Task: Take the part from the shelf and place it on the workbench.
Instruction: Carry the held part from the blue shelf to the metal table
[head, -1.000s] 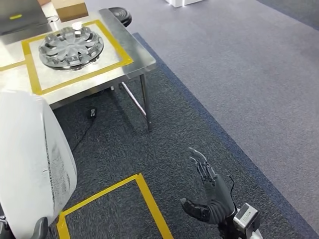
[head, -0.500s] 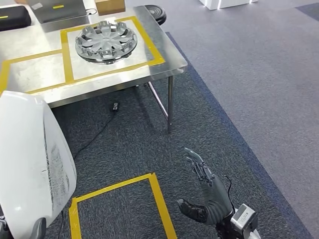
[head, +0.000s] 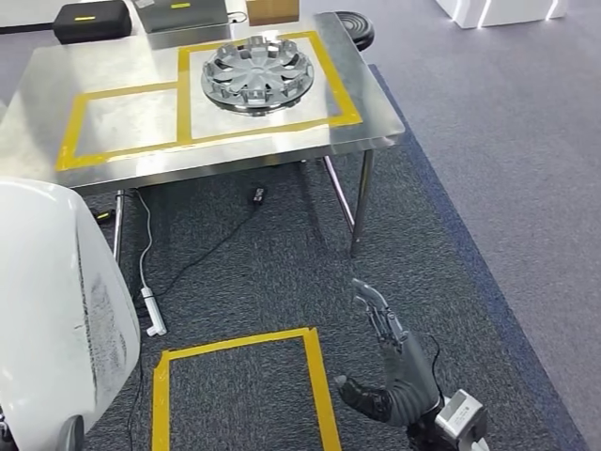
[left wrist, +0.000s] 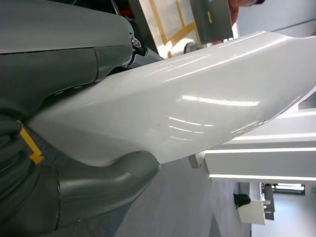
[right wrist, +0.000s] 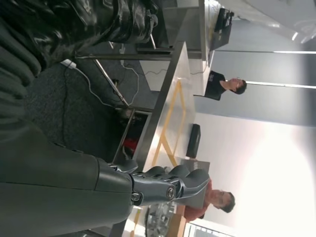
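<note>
The steel workbench (head: 212,141) stands ahead, a silver hubcap (head: 257,72) lying inside its right taped square; well short of it, the white part (head: 56,310) is gripped by the left hand (left wrist: 56,192); the right hand (head: 393,362) hangs spread, holding nothing.

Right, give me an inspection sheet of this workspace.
Surface: steel workbench marked with yellow tape rectangles; left one bare.
Job's things: large glossy white panel part held by the left robot hand.
Clutter: silver wheel cover in the right rectangle; black case at the far edge.
Robot hands: right robot hand open, holding nothing.
Cables: black cable and white power strip on the carpet under the bench.
Surroundings: yellow tape box on dark carpet; two people behind the bench.
</note>
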Available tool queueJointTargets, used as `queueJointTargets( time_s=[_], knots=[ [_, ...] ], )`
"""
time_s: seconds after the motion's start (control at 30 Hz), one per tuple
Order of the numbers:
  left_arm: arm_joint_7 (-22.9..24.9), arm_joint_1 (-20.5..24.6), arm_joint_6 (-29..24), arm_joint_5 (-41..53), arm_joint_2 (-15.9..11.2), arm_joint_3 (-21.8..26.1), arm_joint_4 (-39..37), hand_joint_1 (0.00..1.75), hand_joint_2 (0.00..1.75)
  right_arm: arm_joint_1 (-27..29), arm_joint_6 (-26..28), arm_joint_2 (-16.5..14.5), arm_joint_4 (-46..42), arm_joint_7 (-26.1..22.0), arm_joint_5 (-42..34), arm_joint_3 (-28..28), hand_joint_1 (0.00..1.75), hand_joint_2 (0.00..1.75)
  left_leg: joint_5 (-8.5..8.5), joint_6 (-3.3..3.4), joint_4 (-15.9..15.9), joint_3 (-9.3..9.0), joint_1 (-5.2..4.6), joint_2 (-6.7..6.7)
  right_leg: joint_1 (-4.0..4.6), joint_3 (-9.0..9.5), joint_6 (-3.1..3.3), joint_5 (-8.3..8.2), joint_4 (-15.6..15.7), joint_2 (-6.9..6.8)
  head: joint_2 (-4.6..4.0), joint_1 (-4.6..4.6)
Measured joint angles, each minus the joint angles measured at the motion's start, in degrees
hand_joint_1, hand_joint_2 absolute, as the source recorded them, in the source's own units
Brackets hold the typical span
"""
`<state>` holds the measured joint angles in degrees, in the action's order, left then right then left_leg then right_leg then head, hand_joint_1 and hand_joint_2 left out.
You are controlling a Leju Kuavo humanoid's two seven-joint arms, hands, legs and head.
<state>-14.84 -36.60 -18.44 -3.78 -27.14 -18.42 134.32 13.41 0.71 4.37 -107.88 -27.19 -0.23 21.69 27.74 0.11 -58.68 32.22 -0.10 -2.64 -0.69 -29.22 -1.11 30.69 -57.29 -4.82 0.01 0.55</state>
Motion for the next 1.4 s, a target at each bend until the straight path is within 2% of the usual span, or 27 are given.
queueJointTargets(
  time_s=[0.07,0.1,0.13,0.2,0.23,0.27,0.3,0.33,0.37,0.43,0.47,0.53,0.6,0.63,0.67,0.73,0.77,0.8,0.83,0.87,0.93,0.97,1.03,1.17,1.4],
  knots=[
    [0.8,0.2,-1.1,1.2,-0.1,-0.6,0.0,1.75,1.75,0.2,0.2,0.2,-0.1,-0.3,-0.2,0.0,0.00,1.75,0.23,0.59,0.4,0.01,-0.16,0.55,0.11,0.46,-0.63,0.21,0.2,-0.84,0.00,-0.01],
    [1.1,0.3,-1.6,1.6,-0.2,-0.9,0.0,1.75,1.75,0.3,0.2,0.3,-0.1,-0.6,-0.3,-0.1,0.00,1.75,0.14,0.89,0.6,-0.01,-0.05,0.99,0.04,0.62,-0.95,0.45,0.1,-0.79,-0.01,-0.01],
    [1.2,0.3,-2.1,1.8,-0.3,-1.3,0.1,1.75,1.75,0.4,0.3,0.4,-0.2,-0.9,-0.4,-0.1,0.00,1.75,0.01,1.24,0.7,-0.04,0.09,1.42,-0.02,0.47,-1.23,1.08,-0.5,-0.01,-0.01,-0.08],
    [1.3,0.8,-2.9,1.9,-0.6,-2.0,0.2,1.75,1.75,0.5,1.0,0.8,-0.3,-1.0,-0.6,-0.2,0.00,1.75,-0.22,1.85,1.0,-0.11,0.38,2.22,-0.12,-1.94,-1.63,3.89,-5.3,2.69,-0.01,-0.37],
    [1.4,1.0,-3.2,1.7,-0.7,-2.4,0.2,1.75,1.75,0.6,1.6,1.0,-0.4,-0.8,-0.7,-0.1,0.00,1.75,-0.22,2.03,1.0,-0.05,0.38,2.66,-0.10,-3.92,-1.68,5.68,-9.2,3.83,-0.01,-0.49],
    [1.5,1.2,-3.5,1.6,-0.8,-2.7,0.2,1.75,1.75,0.6,2.0,1.2,-0.4,-0.5,-0.8,-0.1,0.00,1.75,-0.20,2.13,0.9,-0.01,0.35,3.13,-0.08,-6.01,-1.70,7.04,-13.0,4.36,-0.01,-0.54],
    [1.6,1.3,-3.6,1.4,-0.9,-3.0,0.2,1.75,1.75,0.6,2.3,1.4,-0.4,-0.2,-0.8,0.0,0.00,1.75,-0.18,2.17,0.9,-0.02,0.30,3.66,-0.05,-7.58,-1.67,7.47,-15.6,4.55,-0.01,-0.53],
    [1.7,1.4,-3.7,1.4,-1.0,-3.2,0.2,1.75,1.75,0.6,2.4,1.6,-0.4,0.0,-0.8,0.0,0.00,1.75,-0.15,2.19,0.9,-0.07,0.26,4.25,-0.01,-8.26,-1.58,6.74,-16.1,4.66,-0.01,-0.54],
    [1.7,1.5,-3.9,1.4,-1.0,-3.4,0.2,1.75,1.75,0.7,2.4,1.7,-0.5,0.1,-0.8,0.0,0.00,1.75,-0.12,2.17,0.9,-0.16,0.22,4.91,0.02,-7.82,-1.41,4.87,-14.4,4.83,-0.01,-0.54],
    [1.6,1.5,-4.3,1.3,-1.2,-3.7,0.2,1.75,1.75,0.7,2.2,2.0,-0.5,0.2,-0.8,0.0,0.00,1.75,-0.02,2.02,0.8,-0.34,0.17,6.19,0.03,-4.88,-0.82,0.34,-7.0,6.32,-0.01,-0.53],
    [1.4,1.6,-4.6,1.2,-1.2,-3.9,0.2,1.75,1.75,0.7,1.8,2.2,-0.5,0.3,-0.8,0.0,0.00,1.75,0.06,1.85,0.7,-0.28,0.14,6.79,-0.02,-3.46,-0.54,-0.95,-3.6,7.26,-0.01,-0.51],
    [1.2,1.5,-5.4,1.0,-1.4,-4.5,0.2,1.75,1.75,0.9,1.1,2.3,-0.7,0.5,-0.8,0.0,0.00,1.75,0.01,1.28,0.5,0.16,0.26,7.84,0.04,-2.00,-0.18,-1.27,-0.7,8.24,-0.01,-0.49],
    [1.1,1.2,-6.1,1.1,-1.7,-5.0,0.3,1.75,1.75,0.9,0.5,2.4,-0.8,0.7,-0.8,0.1,0.00,0.87,-0.16,0.54,0.5,0.52,0.45,8.72,0.01,-1.57,0.25,-1.41,-0.2,7.32,0.00,-0.51],
    [1.0,1.1,-6.3,1.2,-1.8,-5.1,0.4,1.75,1.75,0.9,0.4,2.4,-0.8,0.7,-0.9,0.1,0.00,0.44,0.12,0.21,0.2,0.70,0.42,8.31,-0.11,-1.40,0.55,-1.53,0.0,6.79,0.00,-0.41],
    [0.9,1.0,-6.5,1.4,-2.0,-5.3,0.4,1.75,1.75,0.9,0.2,2.4,-0.8,0.7,-0.9,0.1,0.00,0.00,1.00,-0.11,-1.2,1.27,0.36,7.33,-0.26,-1.20,0.83,-1.65,0.3,6.22,0.00,-0.23],
    [0.6,1.1,-6.9,1.7,-2.4,-5.6,0.5,1.75,1.75,0.9,-0.2,2.4,-0.8,0.8,-1.0,0.0,0.00,0.00,4.28,-0.72,-7.2,4.01,0.43,4.67,-0.34,-0.91,1.17,-1.59,0.5,5.15,-0.01,0.10],
    [0.5,1.1,-7.3,1.8,-2.5,-5.8,0.6,1.75,1.75,0.9,-0.4,2.4,-0.8,1.0,-1.1,0.0,0.00,0.00,5.96,-0.99,-11.1,5.83,0.59,3.89,-0.32,-0.87,1.26,-1.52,0.5,4.66,-0.01,0.17],
    [0.4,1.1,-7.6,1.9,-2.5,-6.0,0.6,1.75,1.75,0.9,-0.7,2.4,-0.8,1.2,-1.3,0.0,0.00,0.00,6.89,-1.21,-14.0,7.20,0.73,3.54,-0.29,-0.83,1.28,-1.44,0.4,4.24,-0.01,0.16],
    [0.3,1.1,-8.1,1.9,-2.5,-6.1,0.6,1.75,1.75,0.9,-1.1,2.4,-0.8,1.4,-1.5,0.0,0.00,0.00,6.76,-1.35,-15.1,7.73,0.84,3.38,-0.28,-0.78,1.25,-1.37,0.4,3.92,-0.01,0.17],
    [0.0,1.0,-8.5,2.0,-2.5,-6.2,0.6,1.75,1.75,0.9,-1.3,2.4,-0.8,1.5,-1.8,-0.1,0.00,0.00,5.58,-1.42,-14.0,7.17,0.93,3.30,-0.28,-0.67,1.17,-1.28,0.4,3.67,-0.01,0.18],
    [-0.5,0.7,-9.2,2.1,-2.5,-6.3,0.7,1.75,1.75,1.2,-1.8,2.5,-0.8,1.7,-2.2,-0.1,0.00,0.00,1.71,-1.27,-7.2,3.66,1.03,3.08,-0.27,-0.34,0.88,-1.03,0.4,3.37,-0.01,0.18],
    [-0.6,0.5,-9.4,2.1,-2.5,-6.5,0.8,1.75,1.75,1.4,-2.0,2.5,-0.8,1.8,-2.3,-0.2,0.00,0.00,0.47,-1.06,-3.6,1.85,0.96,2.95,-0.13,-0.25,0.62,-0.84,0.3,3.30,-0.01,0.18],
    [-0.8,0.1,-10.0,2.1,-2.6,-6.9,1.3,1.75,1.75,1.8,-2.3,2.8,-0.8,2.0,-2.5,-0.5,0.00,0.00,-0.12,-0.56,0.2,0.10,0.85,2.74,0.17,-0.36,0.18,-0.51,0.0,3.20,0.00,0.12],
    [-0.5,0.2,-12.0,2.4,-3.4,-8.9,1.9,1.75,1.75,2.3,-2.9,3.4,-0.8,3.0,-2.9,-1.0,0.00,0.00,0.19,-0.15,0.7,-0.10,0.68,2.83,0.22,-0.90,0.90,-0.39,0.2,3.08,-0.01,-0.14],
    [0.2,2.2,-14.9,3.1,-6.4,-13.2,2.4,1.75,1.75,2.1,-3.4,3.5,-0.8,3.9,-3.6,-1.4,0.00,0.00,0.31,0.42,0.6,-0.05,0.25,2.77,-0.11,-0.15,-0.09,-0.81,0.6,3.22,-0.01,-0.19]
  ],
)
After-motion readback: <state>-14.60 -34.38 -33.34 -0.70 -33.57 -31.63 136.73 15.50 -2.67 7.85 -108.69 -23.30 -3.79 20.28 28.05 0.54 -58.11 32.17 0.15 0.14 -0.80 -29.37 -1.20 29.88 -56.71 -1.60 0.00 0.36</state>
